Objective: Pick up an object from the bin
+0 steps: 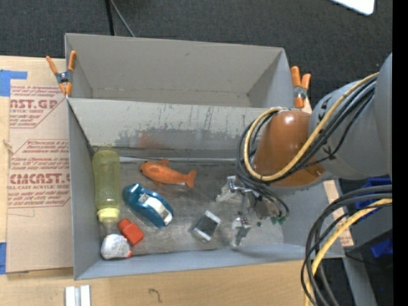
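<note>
**Fingers apart beside small grey block**

In the grey bin (178,116), the gripper (236,213) hangs near the right wall, its fingers apart with nothing between them. Just left of it, near the front edge, a small dark-grey squarish block (206,225) lies cornerwise, with no clear long axis.

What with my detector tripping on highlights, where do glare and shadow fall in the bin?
Camera view: mild glare on the top of the orange wrist cover above the gripper. Same view: a soft shadow on the floor of the bin beneath the gripper, beside the small grey block. The yellow-green bottle looks evenly lit.
</note>
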Action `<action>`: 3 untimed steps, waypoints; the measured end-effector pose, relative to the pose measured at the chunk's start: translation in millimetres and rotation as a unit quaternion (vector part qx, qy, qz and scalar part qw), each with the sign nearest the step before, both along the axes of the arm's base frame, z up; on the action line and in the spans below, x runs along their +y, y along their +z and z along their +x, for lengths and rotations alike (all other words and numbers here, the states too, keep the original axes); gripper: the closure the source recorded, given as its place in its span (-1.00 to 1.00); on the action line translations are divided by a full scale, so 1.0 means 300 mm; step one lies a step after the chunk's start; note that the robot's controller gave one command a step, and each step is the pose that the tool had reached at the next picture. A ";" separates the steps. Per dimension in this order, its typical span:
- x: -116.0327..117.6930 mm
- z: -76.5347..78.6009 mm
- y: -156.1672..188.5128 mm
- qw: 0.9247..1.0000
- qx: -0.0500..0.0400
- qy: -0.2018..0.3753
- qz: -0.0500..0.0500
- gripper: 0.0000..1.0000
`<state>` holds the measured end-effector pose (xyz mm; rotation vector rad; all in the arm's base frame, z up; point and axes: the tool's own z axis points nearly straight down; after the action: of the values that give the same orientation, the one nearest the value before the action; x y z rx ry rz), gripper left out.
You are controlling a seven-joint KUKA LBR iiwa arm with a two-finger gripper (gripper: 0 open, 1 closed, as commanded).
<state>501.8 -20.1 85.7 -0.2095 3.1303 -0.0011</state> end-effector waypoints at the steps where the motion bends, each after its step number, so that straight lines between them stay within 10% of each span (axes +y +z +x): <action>1: 0.082 -0.031 0.028 0.999 0.003 0.050 0.000 -1.00; 2: 0.147 -0.028 -0.019 1.000 0.000 0.031 0.000 -1.00; 3: 0.157 -0.010 -0.013 0.994 -0.026 0.107 -0.001 1.00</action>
<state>498.8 26.9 82.0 -0.5358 3.0383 -0.0096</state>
